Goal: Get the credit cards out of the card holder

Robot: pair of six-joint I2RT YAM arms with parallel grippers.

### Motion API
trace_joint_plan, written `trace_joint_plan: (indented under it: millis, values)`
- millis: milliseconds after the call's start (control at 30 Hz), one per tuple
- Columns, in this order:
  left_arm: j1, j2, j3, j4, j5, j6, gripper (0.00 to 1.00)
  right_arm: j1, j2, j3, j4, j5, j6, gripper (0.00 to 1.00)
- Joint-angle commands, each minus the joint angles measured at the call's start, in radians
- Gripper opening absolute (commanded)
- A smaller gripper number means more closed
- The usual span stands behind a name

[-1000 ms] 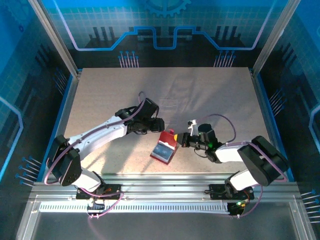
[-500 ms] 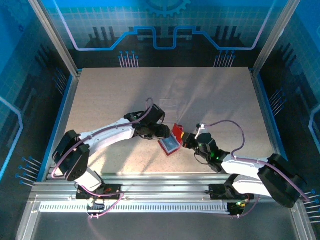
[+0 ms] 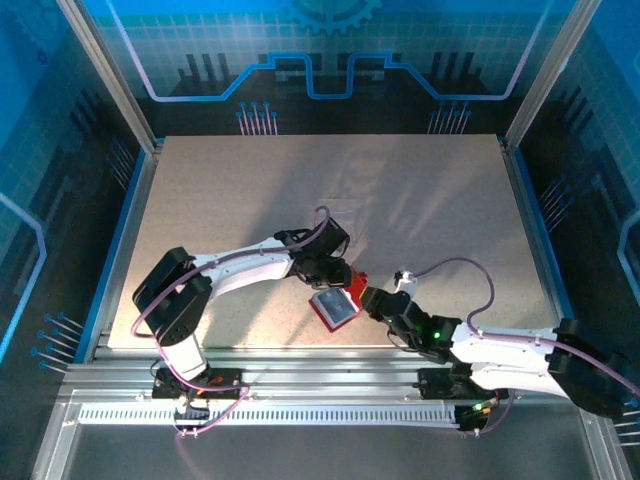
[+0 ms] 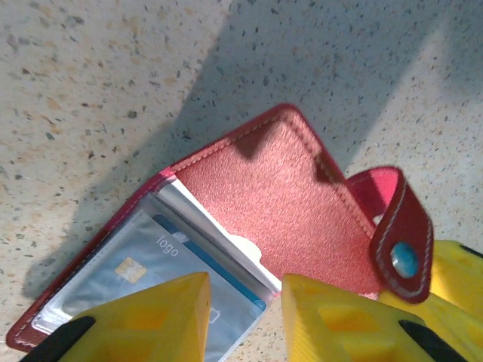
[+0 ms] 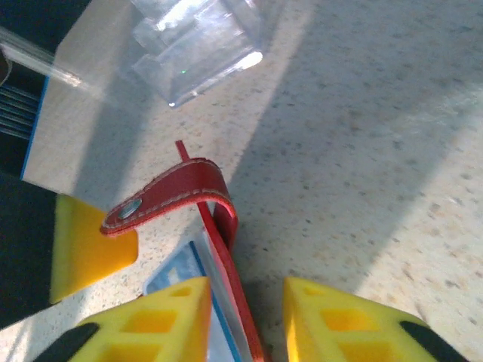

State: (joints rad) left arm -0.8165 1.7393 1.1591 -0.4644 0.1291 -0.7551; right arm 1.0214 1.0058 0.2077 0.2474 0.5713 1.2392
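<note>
Card holder [image 3: 333, 306] lay nearer the arm bases than before, between left gripper [image 3: 333, 284] and right gripper [image 3: 372, 298]. Left jaws stood narrower yet parted above its pocket; right jaws, formerly closed, stood parted astride its red wall. Blue credit card [image 4: 155, 260] sat half-hidden under left fingers [image 4: 162, 317]; other cards were indiscernible.

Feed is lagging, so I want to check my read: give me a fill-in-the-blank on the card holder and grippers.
1. The cover of the card holder is ___ in colour.
2. The card showing in its pocket is ___.
3. In the right wrist view, the holder's edge runs ___ the fingers of the right gripper.
4. The left gripper hovers over the holder with its jaws ___.
Missing words: red; blue; between; open.
</note>
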Motion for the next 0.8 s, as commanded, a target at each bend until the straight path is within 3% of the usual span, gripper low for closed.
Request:
trace_joint_plan:
  millis: [0, 133, 367, 567, 767]
  values:
    - [-0.018, 0.029, 0.039, 0.007, 0.039, -0.009, 0.33, 0.005, -0.09, 0.012, -0.178, 0.107, 0.016, 0.41]
    - [-0.035, 0.071, 0.062, 0.023, 0.069, -0.015, 0.36, -0.058, -0.219, 0.016, -0.293, 0.079, -0.088, 0.46]
    - [-0.055, 0.159, 0.111, 0.033, 0.1, -0.026, 0.39, -0.325, -0.351, 0.063, -0.421, -0.224, -0.373, 0.47]
    - [-0.065, 0.213, 0.134, 0.022, 0.133, -0.032, 0.37, -0.527, -0.286, 0.119, -0.436, -0.504, -0.48, 0.47]
    - [-0.064, 0.206, 0.12, 0.028, 0.142, -0.044, 0.38, -0.628, -0.106, 0.202, -0.409, -0.724, -0.555, 0.46]
